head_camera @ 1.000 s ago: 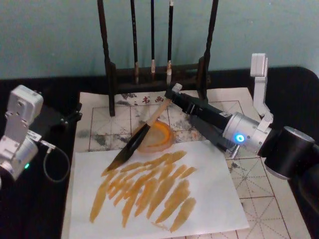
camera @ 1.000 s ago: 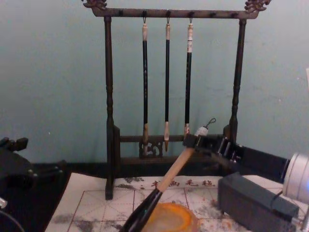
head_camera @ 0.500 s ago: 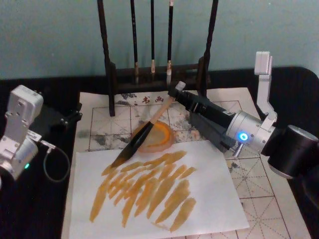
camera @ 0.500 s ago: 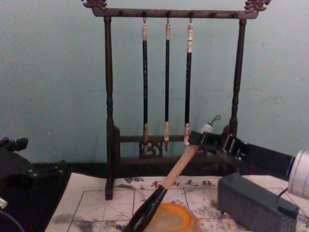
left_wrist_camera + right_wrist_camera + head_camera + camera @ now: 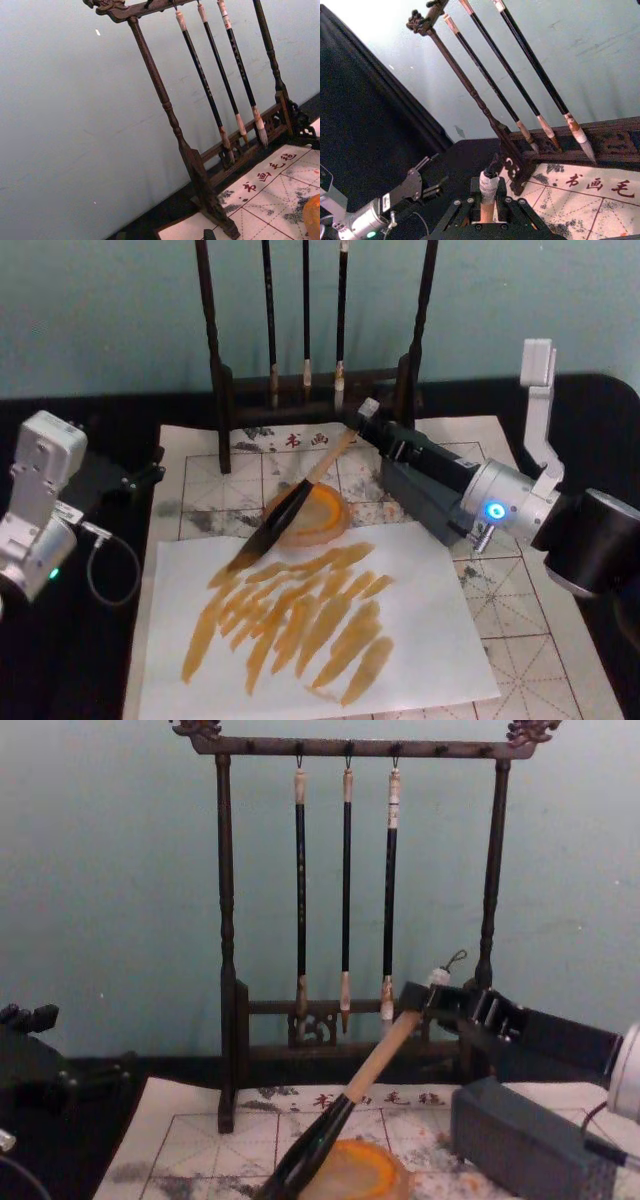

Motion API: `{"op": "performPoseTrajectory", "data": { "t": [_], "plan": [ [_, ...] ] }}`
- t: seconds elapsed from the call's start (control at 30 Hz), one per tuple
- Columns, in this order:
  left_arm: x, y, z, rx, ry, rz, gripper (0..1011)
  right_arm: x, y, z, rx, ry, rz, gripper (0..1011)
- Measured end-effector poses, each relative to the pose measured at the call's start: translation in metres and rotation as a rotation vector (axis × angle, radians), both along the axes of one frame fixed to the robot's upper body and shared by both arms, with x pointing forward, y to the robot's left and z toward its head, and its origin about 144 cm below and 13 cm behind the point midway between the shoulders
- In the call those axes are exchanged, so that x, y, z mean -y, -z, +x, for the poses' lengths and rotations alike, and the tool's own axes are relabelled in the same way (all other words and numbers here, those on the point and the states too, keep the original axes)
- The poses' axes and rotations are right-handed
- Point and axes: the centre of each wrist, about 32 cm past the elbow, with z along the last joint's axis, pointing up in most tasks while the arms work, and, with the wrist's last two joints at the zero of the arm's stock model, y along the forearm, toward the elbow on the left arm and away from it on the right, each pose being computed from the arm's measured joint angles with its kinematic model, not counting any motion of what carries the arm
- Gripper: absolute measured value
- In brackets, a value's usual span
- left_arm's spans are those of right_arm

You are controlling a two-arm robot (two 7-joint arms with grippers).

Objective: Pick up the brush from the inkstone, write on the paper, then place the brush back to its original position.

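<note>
Right gripper (image 5: 366,426) clamps the brush (image 5: 300,492) by its cap end, bristles slanting near-left across the inkstone (image 5: 324,512); gridded paper (image 5: 545,632) beneath, teal wall (image 5: 120,310) behind

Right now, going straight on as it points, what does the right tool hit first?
The right tool probably meets the rack's left post, low down, per the right wrist view; depth unclear.

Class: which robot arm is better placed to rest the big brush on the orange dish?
Right: the right gripper grips the pale-handled thick brush over the round orange inkstone; the left gripper is parked aside.
</note>
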Motion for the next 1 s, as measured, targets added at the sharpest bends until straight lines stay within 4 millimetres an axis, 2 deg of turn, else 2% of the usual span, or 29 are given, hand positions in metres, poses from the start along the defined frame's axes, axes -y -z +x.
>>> {"op": "performPoseTrajectory", "data": {
  "t": [1.0],
  "plan": [
    [0.0000,0.0000,0.0000,0.000,0.000,0.000,1001,0.0071,-0.0075,-0.0047,-0.019,0.044,0.059,195]
  ]
}}
